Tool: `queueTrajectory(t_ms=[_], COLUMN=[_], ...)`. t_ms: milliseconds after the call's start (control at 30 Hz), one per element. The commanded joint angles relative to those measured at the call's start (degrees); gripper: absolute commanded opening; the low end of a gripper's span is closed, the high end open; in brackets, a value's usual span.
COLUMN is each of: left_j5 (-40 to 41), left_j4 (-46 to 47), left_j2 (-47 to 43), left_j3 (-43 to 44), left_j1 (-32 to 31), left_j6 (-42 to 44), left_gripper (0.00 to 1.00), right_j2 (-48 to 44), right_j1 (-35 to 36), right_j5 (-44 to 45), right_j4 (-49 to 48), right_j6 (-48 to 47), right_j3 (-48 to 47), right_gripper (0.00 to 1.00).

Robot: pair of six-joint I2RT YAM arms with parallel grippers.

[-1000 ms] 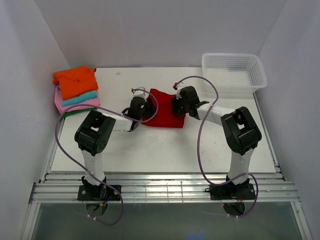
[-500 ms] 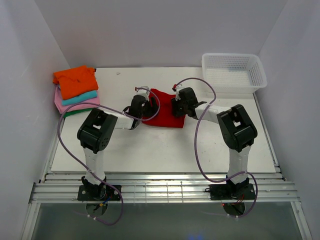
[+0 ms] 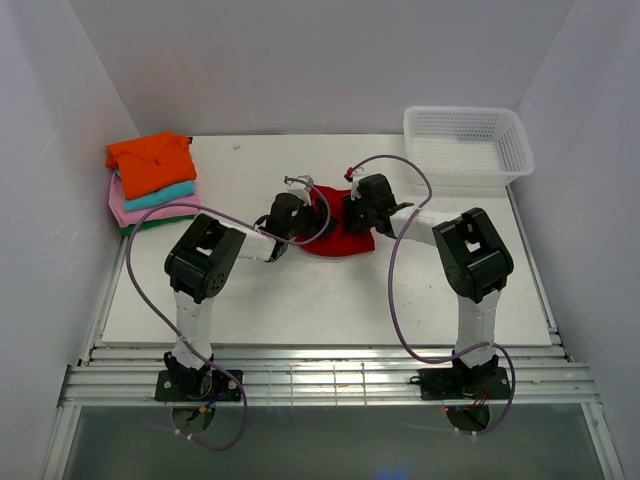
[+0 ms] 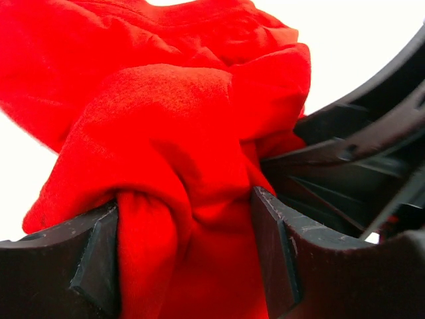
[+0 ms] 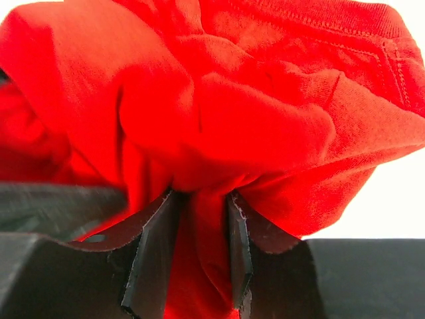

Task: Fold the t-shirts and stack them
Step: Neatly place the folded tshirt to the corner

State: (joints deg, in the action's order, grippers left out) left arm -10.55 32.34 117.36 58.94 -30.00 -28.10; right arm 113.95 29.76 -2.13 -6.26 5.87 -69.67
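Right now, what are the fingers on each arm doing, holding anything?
Left gripper: fingers open around the red t-shirt.
Right gripper: fingers closed on the same red t-shirt.

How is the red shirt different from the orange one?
The red t-shirt is scrunched up mid-table; the orange t-shirt lies folded flat atop the stack. The right gripper pinches the red t-shirt; nothing touches the orange t-shirt. Both are plain tees.
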Motion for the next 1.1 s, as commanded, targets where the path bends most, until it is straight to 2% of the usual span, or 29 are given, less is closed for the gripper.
queueTrajectory(t_ms=[0, 267, 767, 1067], left_j5=[-5.4, -4.7, 3.0, -0.8], left_j4=[-3.1, -1.9, -0.6, 2.5], left_j2=[2.6, 2.3, -5.5, -4.7], left_j3=[-1.4, -1.4, -8.5, -9.0], left_j1=[-2.4, -2.6, -2.4, -1.1], left_j6=[-2.7, -3.9, -4.2, -8.5], left_gripper=[0.73, 0.73, 0.73, 0.81], right_j2=[2.0, 2.0, 2.5, 2.9], right_j1=[0.5, 0.5, 0.4, 0.4], right_j5=[-2.6, -3.1, -3.6, -3.6], right_j4=[0.1, -0.2, -0.2, 0.2], right_j6=[1.2, 1.2, 1.3, 1.2], right_j3=[-0.4, 0.4, 0.9, 0.8], right_gripper=[0.39, 0.38, 0.37, 0.37])
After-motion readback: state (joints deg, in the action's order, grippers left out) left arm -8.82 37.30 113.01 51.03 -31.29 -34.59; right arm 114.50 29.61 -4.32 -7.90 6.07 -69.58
